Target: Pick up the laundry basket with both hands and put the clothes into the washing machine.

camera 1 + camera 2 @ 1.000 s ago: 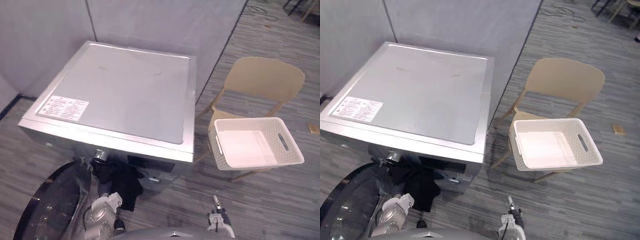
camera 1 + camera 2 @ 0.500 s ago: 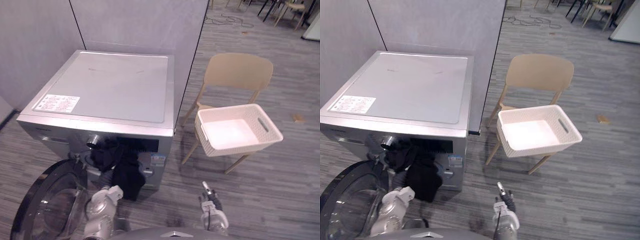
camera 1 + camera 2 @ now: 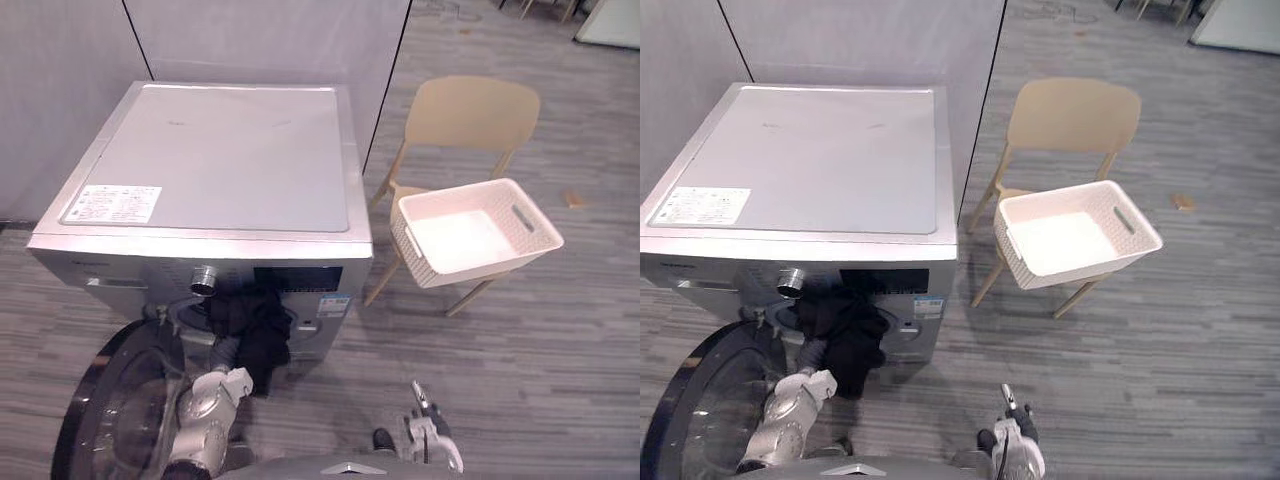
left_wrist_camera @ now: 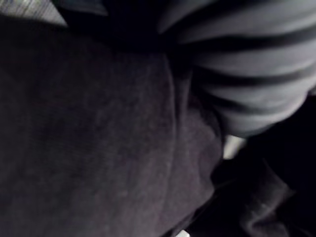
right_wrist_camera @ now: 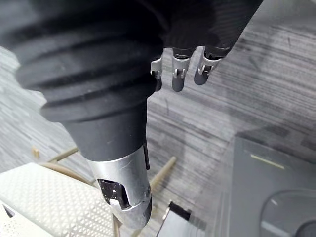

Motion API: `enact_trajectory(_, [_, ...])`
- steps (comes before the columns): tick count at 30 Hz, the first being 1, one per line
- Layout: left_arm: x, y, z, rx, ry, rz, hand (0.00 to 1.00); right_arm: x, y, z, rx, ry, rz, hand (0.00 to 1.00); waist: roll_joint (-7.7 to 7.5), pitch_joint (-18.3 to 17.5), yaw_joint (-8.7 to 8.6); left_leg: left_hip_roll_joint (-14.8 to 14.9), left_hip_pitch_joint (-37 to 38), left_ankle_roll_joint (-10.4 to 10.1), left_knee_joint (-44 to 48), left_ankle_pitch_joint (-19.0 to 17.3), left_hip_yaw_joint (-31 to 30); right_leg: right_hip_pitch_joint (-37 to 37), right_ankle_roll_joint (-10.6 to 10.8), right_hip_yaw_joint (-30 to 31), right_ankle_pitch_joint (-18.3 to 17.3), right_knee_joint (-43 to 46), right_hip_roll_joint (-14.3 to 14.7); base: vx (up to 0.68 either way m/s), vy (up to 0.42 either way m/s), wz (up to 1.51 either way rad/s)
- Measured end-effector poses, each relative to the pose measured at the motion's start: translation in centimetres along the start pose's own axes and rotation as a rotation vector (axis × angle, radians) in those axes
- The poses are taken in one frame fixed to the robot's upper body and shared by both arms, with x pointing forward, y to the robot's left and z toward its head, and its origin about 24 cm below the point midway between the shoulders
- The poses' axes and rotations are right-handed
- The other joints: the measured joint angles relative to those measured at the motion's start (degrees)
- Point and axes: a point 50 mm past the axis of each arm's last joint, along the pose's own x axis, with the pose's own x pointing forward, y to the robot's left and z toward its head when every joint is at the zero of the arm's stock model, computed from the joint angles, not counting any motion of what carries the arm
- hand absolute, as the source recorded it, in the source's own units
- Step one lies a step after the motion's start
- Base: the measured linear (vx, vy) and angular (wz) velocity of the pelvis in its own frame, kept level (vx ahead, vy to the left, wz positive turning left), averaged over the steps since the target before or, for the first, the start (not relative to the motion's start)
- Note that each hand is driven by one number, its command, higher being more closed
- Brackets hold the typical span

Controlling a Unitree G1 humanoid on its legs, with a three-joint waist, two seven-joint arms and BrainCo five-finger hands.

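The white laundry basket [image 3: 500,262] sits on the seat of a beige chair [image 3: 470,110], with nothing inside it. Left of it stands the silver washing machine [image 3: 220,160], its round glass door [image 3: 120,410] swung open. Dark clothes [image 3: 255,325] hang out of the drum opening. My left arm [image 3: 215,395] reaches up into that bundle, and my left hand [image 4: 247,74] is buried against the dark cloth [image 4: 98,148], its fingers hidden. My right hand [image 3: 1012,425] hangs low over the floor, right of the machine and well short of the basket, with fingers [image 5: 180,74] straight and holding nothing.
A grey partition wall [image 3: 260,40] runs behind the machine and ends by the chair. Grey plank floor [image 3: 520,370] spreads to the right and in front. The open door takes up the space at the machine's lower left.
The whole picture has shifted, so the camera has moved. My left arm stays at the dark clothes, my right hand stays low, and the basket rests on the chair as before.
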Motion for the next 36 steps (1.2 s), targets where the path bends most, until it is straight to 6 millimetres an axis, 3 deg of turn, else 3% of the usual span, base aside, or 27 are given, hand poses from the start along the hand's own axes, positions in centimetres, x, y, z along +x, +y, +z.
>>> enact_trajectory(3, [0.4,-0.9,0.6,0.012,-0.020,-0.038,1.00,0.3,1.2,0.1,0.005,-0.002,0.028,0.00,0.26,-0.1,0.29,-0.9,-3.9,1.3,0.7,-0.9,1.5,-4.7,-0.2,0.1,4.2,-0.1,-0.8,-0.06,0.133,-0.22])
enact_trajectory(4, [0.6,-1.3,1.0,0.019,-0.032,-0.055,1.00,0.4,1.6,0.1,0.006,-0.004,0.038,0.00,0.47,-0.2,0.32,-0.9,-5.9,2.0,1.5,-0.9,1.8,-7.1,-0.4,-0.3,7.4,-0.7,-0.8,-0.04,0.164,-0.31])
enact_trajectory(6, [0.8,-1.5,1.3,0.030,-0.040,-0.065,1.00,0.5,1.8,0.1,0.002,-0.003,0.044,0.00,0.55,-0.2,0.36,-0.8,-7.9,3.2,1.7,-0.7,3.0,-9.8,-2.7,-1.0,12.8,-1.9,-0.4,-0.04,0.180,-0.38])
enact_trajectory(8, [0.7,-1.5,1.1,0.041,-0.032,-0.073,1.00,0.2,1.7,0.0,-0.003,-0.002,0.050,0.00,1.48,0.2,0.43,0.7,-6.9,4.8,1.4,-0.1,4.9,-9.8,-9.7,-6.6,19.0,-3.5,1.2,0.01,0.191,-0.54])
enact_trajectory(9, [0.6,-1.4,0.9,0.039,-0.028,-0.069,1.00,0.0,2.0,-0.1,-0.018,-0.001,0.075,0.00,2.13,0.6,0.36,1.4,-6.0,5.2,1.1,-0.1,5.6,-10.3,-10.7,-8.7,16.6,-0.6,2.3,0.09,0.160,-0.57])
enact_trajectory(10, [0.2,-0.8,0.4,0.032,-0.013,-0.047,1.00,-0.4,2.0,-0.5,-0.038,0.013,0.097,0.00,1.89,0.5,-0.21,1.9,-3.7,5.4,-1.1,0.7,6.4,-10.8,-10.7,-7.9,7.4,6.3,6.0,0.10,0.107,-0.36])
enact_trajectory(12, [-0.2,-0.5,-0.1,0.027,0.002,-0.035,1.00,-0.7,1.7,-0.8,-0.040,0.020,0.096,0.00,1.70,0.5,-0.34,1.8,-1.5,5.5,-3.2,1.7,7.6,-10.8,-9.7,-7.3,0.6,10.1,9.4,0.10,0.028,-0.31])
enact_trajectory(14, [-0.6,-0.2,-0.6,0.014,0.019,-0.023,1.00,-0.9,1.7,-0.7,-0.044,0.018,0.111,0.00,0.67,-0.1,-0.45,1.3,0.7,5.1,-6.2,2.9,9.6,-11.1,-10.1,-6.1,-6.6,12.9,14.9,0.12,-0.083,-0.34])
enact_trajectory(15, [-0.5,-0.4,-0.6,0.008,0.016,-0.027,1.00,-0.9,1.7,-0.6,-0.046,0.014,0.114,0.00,-0.97,-0.4,-1.21,0.1,1.0,4.7,-7.0,3.4,9.7,-10.1,-12.0,-7.9,-8.6,11.6,15.5,0.07,-0.109,-0.11])
enact_trajectory(17, [-0.3,-0.7,-0.7,-0.013,0.019,-0.023,1.00,-1.0,1.1,-0.5,-0.063,0.010,0.114,0.00,-0.46,0.5,-1.59,-0.9,2.0,3.6,-9.1,4.5,9.1,-7.4,-12.3,-8.0,-9.2,7.0,14.9,0.06,-0.092,0.13])
enact_trajectory(21, [-0.4,-1.2,-1.8,-0.038,0.056,-0.029,1.00,-1.7,-1.5,-0.6,-0.094,0.017,0.052,0.00,0.69,2.1,-1.65,-0.2,8.2,2.3,-15.6,8.4,7.3,-2.0,-13.3,-9.8,-8.5,4.6,16.0,0.05,-0.088,0.15])
enact_trajectory(26, [-0.1,-2.1,-1.1,-0.043,0.030,-0.079,1.00,-1.5,-0.4,1.0,-0.134,-0.042,0.117,0.00,0.76,4.4,-1.30,-0.4,8.0,2.0,-16.6,10.0,6.5,-3.4,-14.0,-10.8,-9.0,6.8,15.7,-0.06,-0.011,0.15])
enact_trajectory(29, [0.2,-2.7,0.4,-0.042,-0.027,-0.109,1.00,-1.7,2.0,1.8,-0.133,-0.087,0.215,0.00,0.68,8.4,-0.65,-0.6,2.3,2.8,-8.7,7.2,7.2,-10.1,-13.8,-10.4,-12.6,16.8,14.5,-0.21,0.029,0.01])
enact_trajectory(31, [0.3,-3.4,1.9,-0.056,-0.091,-0.131,1.00,-2.0,4.3,2.1,-0.147,-0.107,0.307,0.00,0.94,11.1,0.13,0.4,-6.3,2.8,2.3,1.7,7.9,-18.9,-13.6,-9.1,-16.7,26.5,14.5,-0.31,0.039,-0.16])
enact_trajectory(36, [0.8,-3.9,3.4,-0.068,-0.143,-0.122,1.00,-2.9,6.9,2.3,-0.138,-0.144,0.418,0.00,1.08,14.5,0.70,3.1,-15.5,2.8,13.6,-2.5,7.6,-27.6,-14.3,-8.6,-19.8,35.6,15.6,-0.13,0.004,-0.08])
